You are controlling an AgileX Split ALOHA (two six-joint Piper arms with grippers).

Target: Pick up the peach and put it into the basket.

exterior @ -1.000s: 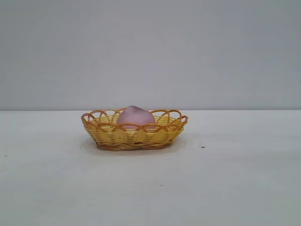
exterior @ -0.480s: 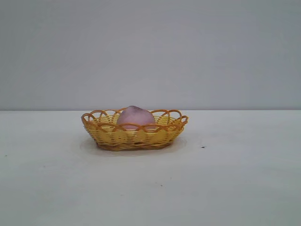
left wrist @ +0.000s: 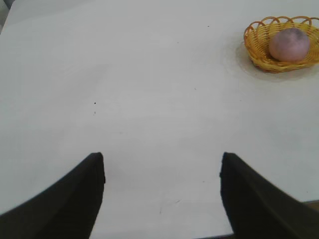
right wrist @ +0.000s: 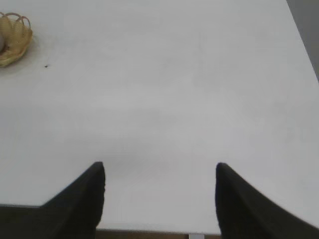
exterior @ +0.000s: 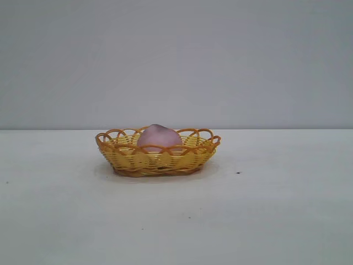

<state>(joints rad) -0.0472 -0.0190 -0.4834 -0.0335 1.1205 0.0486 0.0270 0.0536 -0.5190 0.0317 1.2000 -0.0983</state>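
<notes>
The mauve-pink peach (exterior: 159,137) lies inside the yellow wicker basket (exterior: 138,161) in the middle of the white table. Both also show in the left wrist view, the peach (left wrist: 289,44) in the basket (left wrist: 255,46), far from that arm. The right wrist view shows only the basket's edge (right wrist: 15,40). My left gripper (left wrist: 162,159) is open and empty, back near the table's edge. My right gripper (right wrist: 159,169) is open and empty, also back at the table's edge. Neither gripper shows in the exterior view.
The white table (exterior: 265,210) carries a small dark speck (exterior: 237,173) to the right of the basket. A plain grey wall stands behind. The table's edge shows under the right gripper (right wrist: 149,230).
</notes>
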